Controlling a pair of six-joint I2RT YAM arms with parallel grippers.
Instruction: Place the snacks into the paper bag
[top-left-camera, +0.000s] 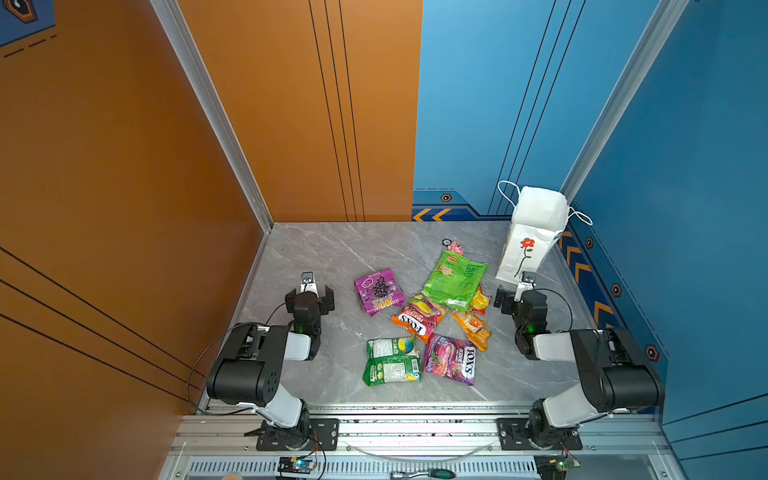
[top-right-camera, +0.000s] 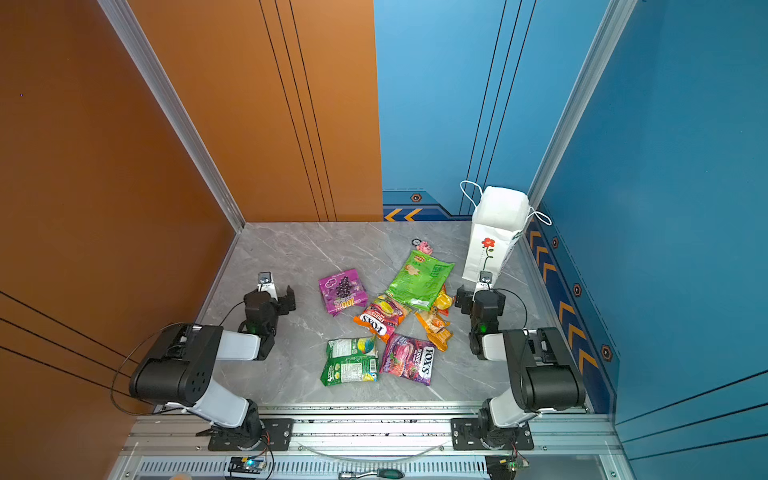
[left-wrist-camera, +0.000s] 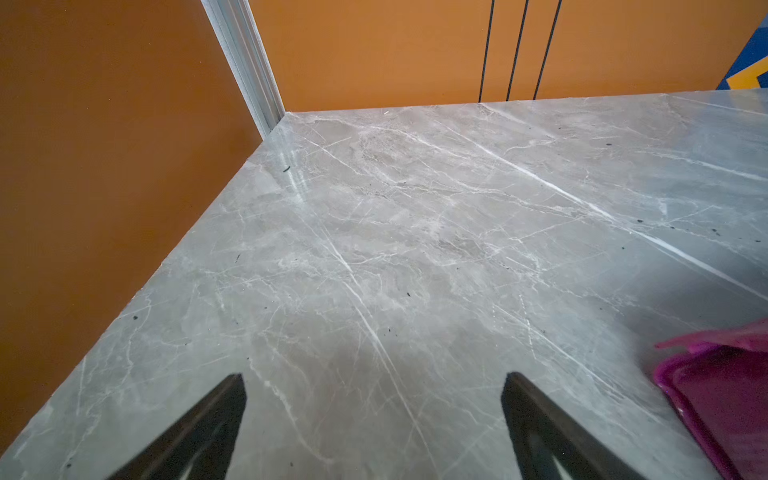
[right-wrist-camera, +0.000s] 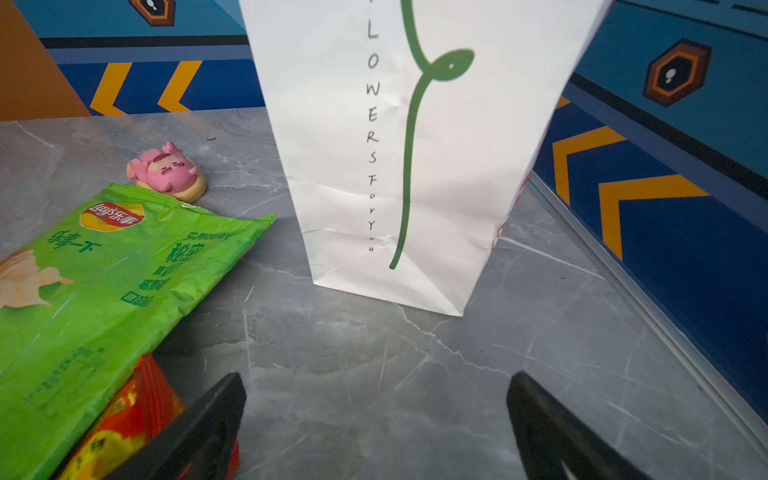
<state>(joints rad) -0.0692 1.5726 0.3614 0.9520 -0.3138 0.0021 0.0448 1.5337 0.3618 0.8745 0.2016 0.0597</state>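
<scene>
Several snacks lie mid-table in both top views: a purple packet (top-left-camera: 379, 291), a big green packet (top-left-camera: 455, 280) (right-wrist-camera: 104, 282), an orange FOX'S packet (top-left-camera: 417, 318), a purple FOX'S packet (top-left-camera: 451, 359), green packets (top-left-camera: 392, 359) and small orange packets (top-left-camera: 473, 324). The white paper bag (top-left-camera: 532, 237) (top-right-camera: 496, 232) (right-wrist-camera: 415, 145) stands upright at the back right. My left gripper (top-left-camera: 310, 296) (left-wrist-camera: 375, 376) hangs open over bare table, left of the purple packet (left-wrist-camera: 723, 399). In front of the bag my right gripper (top-left-camera: 519, 297) (right-wrist-camera: 376, 374) is open and empty, with an orange packet (right-wrist-camera: 124, 424) beside one finger.
A pink toy figure (top-left-camera: 456, 247) (right-wrist-camera: 166, 170) and a small dark disc (top-left-camera: 446, 242) lie behind the green packet. An orange wall (top-left-camera: 124, 208) bounds the left side and a blue wall (top-left-camera: 665, 208) the right. An aluminium rail (top-left-camera: 415, 428) carries both arm bases at the front.
</scene>
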